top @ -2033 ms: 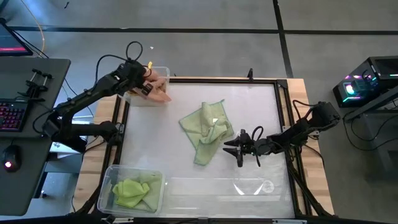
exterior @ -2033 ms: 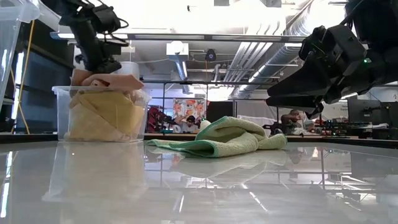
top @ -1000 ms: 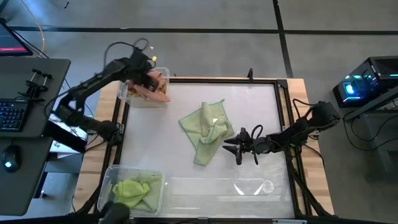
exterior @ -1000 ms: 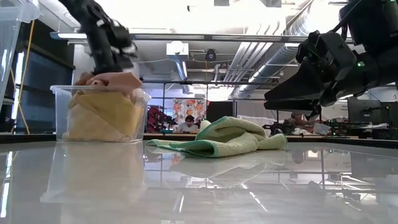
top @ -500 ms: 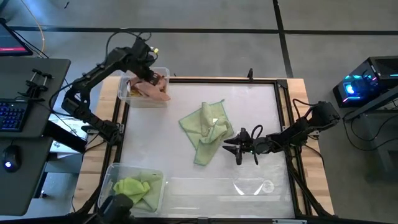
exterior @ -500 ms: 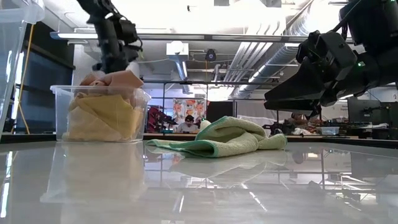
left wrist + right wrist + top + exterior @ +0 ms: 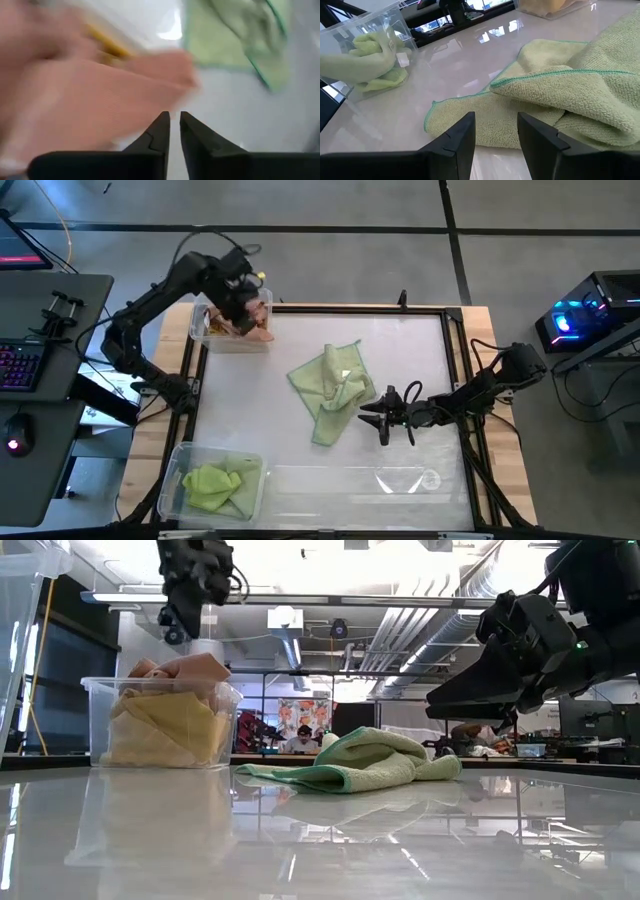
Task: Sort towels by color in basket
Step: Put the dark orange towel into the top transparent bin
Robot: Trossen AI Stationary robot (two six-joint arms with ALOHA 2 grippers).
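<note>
A peach-pink towel (image 7: 256,328) (image 7: 190,667) (image 7: 100,100) lies on top of a mustard yellow towel (image 7: 170,725) in the clear bin (image 7: 197,330) at the far left corner. My left gripper (image 7: 243,308) (image 7: 180,630) (image 7: 174,120) hovers shut just above that bin and touches nothing. A pale green towel (image 7: 330,385) (image 7: 360,765) (image 7: 580,95) lies crumpled on the middle of the table. My right gripper (image 7: 385,423) (image 7: 435,698) (image 7: 495,125) is open, low beside the towel's right edge. A lime green towel (image 7: 212,488) (image 7: 365,62) fills the near-left bin.
A clear bin (image 7: 182,463) holds the lime towel at the near-left corner. Another clear container (image 7: 400,478) lies along the near edge. A raised frame (image 7: 452,360) borders the table. A desk with a keyboard (image 7: 20,365) stands off the left side.
My left gripper has pushed at the peach-pink towel in the far-left bin, moved slightly toward the near edge, then risen clear above it. The peach-pink towel has settled on top of the yellow one, inside the bin. My right arm has stayed still.
</note>
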